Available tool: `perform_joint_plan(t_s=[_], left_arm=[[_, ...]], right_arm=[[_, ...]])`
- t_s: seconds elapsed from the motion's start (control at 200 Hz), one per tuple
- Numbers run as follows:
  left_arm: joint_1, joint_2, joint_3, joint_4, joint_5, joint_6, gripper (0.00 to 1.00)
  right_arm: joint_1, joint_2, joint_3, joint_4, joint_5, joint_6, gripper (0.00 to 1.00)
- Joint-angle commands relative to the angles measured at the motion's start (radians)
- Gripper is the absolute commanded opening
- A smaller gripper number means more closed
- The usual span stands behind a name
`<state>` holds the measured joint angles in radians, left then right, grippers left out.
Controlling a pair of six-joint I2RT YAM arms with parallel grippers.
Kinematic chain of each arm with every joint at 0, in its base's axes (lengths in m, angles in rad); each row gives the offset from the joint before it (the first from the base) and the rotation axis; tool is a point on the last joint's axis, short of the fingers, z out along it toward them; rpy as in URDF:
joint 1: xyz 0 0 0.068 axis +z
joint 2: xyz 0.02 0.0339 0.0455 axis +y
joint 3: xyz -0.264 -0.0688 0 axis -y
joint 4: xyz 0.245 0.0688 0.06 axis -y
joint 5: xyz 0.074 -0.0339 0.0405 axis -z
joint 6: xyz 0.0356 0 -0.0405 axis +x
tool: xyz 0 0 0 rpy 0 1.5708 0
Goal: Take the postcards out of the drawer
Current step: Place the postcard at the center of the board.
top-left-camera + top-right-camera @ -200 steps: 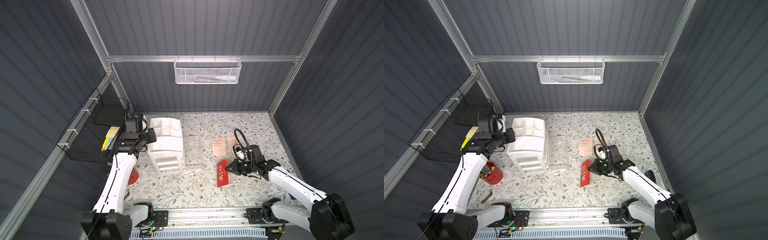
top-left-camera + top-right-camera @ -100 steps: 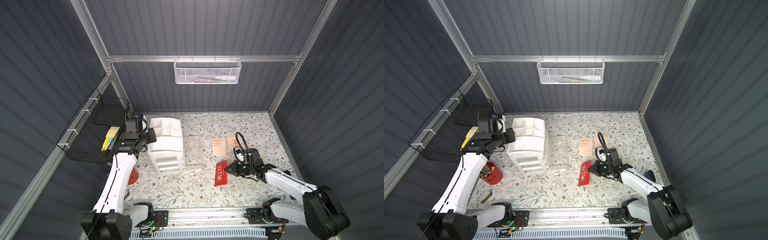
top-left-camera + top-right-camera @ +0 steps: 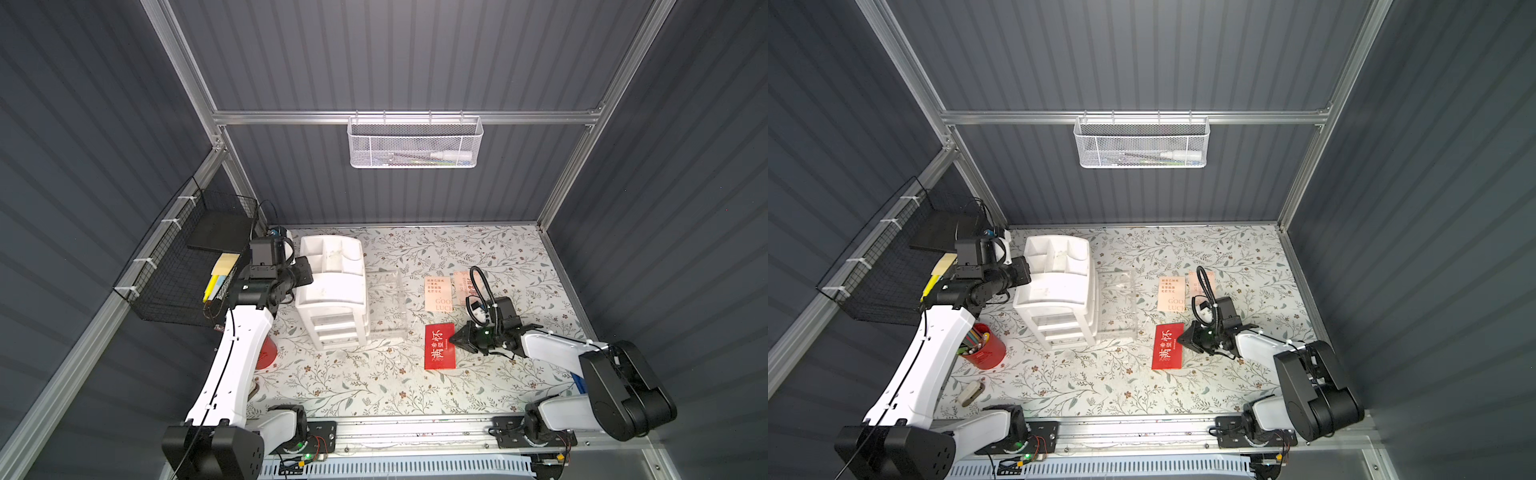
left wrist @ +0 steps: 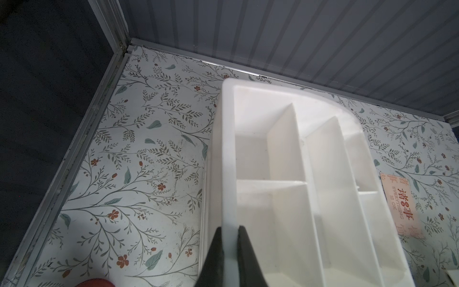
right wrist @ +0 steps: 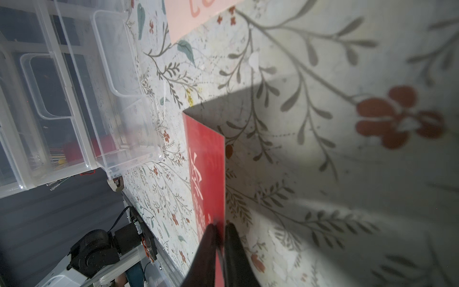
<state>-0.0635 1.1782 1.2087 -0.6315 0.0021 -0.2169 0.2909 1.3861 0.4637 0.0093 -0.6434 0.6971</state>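
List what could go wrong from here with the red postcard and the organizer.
1. The red postcard has its edge between the fingers of the right gripper; pulling away before it is fully let go may drag or flip it.
2. The left gripper is shut on the rim of the white organizer; any arm move could tip or slide it, with the clear drawer pulled out.
3. The peach postcards lie near the right gripper; a wide retreat might sweep them.
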Motion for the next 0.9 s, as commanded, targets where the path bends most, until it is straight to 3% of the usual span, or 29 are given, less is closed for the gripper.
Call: perform_joint_plan(t_s=[0.0, 0.185, 0.55, 0.775, 0.895], left_arm=[[0.005, 0.023, -0.031, -0.059, 0.009, 0.044, 0.00], [0.005, 0.025, -0.031, -0.059, 0.010, 0.044, 0.00], [0.005, 0.025, -0.029, -0.059, 0.009, 0.046, 0.00], [0.005, 0.027, -0.029, -0.059, 0.009, 0.047, 0.00], [0.005, 0.029, -0.029, -0.059, 0.015, 0.046, 0.00]], right_arm=[[-0.020, 0.018, 0.016, -0.004, 0.000, -0.034, 0.12], [-0.040, 0.047, 0.042, -0.030, 0.003, -0.064, 0.13], [-0.054, 0.120, 0.096, -0.073, 0.008, -0.103, 0.26], [-0.058, 0.098, 0.110, -0.114, 0.056, -0.094, 0.36], [-0.064, 0.066, 0.132, -0.154, 0.089, -0.089, 0.36]])
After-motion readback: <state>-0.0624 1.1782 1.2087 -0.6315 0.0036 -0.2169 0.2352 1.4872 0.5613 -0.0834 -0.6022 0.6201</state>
